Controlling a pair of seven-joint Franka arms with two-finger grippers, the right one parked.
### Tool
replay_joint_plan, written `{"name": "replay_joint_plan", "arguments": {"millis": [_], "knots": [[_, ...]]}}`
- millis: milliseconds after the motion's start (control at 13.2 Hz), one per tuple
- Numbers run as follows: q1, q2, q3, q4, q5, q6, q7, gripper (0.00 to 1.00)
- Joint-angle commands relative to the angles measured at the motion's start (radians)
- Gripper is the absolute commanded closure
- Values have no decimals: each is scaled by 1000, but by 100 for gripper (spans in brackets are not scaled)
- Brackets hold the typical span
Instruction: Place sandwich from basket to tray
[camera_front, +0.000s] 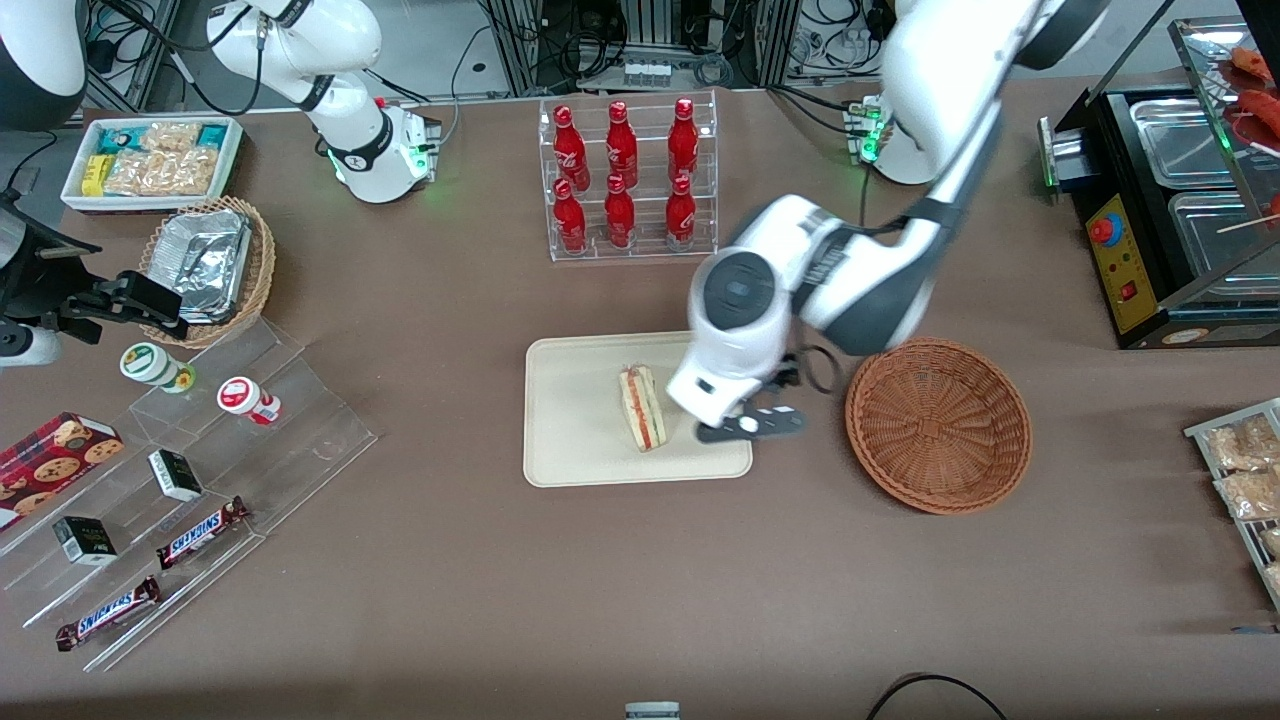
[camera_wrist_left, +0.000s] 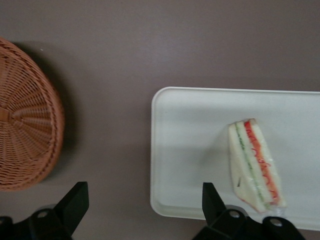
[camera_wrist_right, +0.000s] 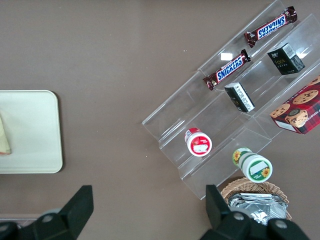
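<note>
One sandwich (camera_front: 641, 407) upright on tray (camera_front: 570, 440), tool (camera_wrist_left: 145, 200) spread apart just above

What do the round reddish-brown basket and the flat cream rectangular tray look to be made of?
The round reddish-brown basket looks like woven wicker: ribbed strands radiate from its centre. The flat cream rectangular tray looks like moulded plastic, smooth and matte with rounded corners, though that is uncertain. The wrapped triangular sandwich lies on it; the open gripper hovers at the tray's basket-side edge.
</note>
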Motion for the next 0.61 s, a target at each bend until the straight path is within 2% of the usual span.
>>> {"name": "replay_joint_plan", "arguments": {"millis": [0, 76, 529], "knots": [[122, -166, -4, -173, -70, -2, 175, 0], [170, -192, -4, -190, -93, -8, 233, 0], [372, -334, -2, -255, -120, -140, 559, 0]]}}
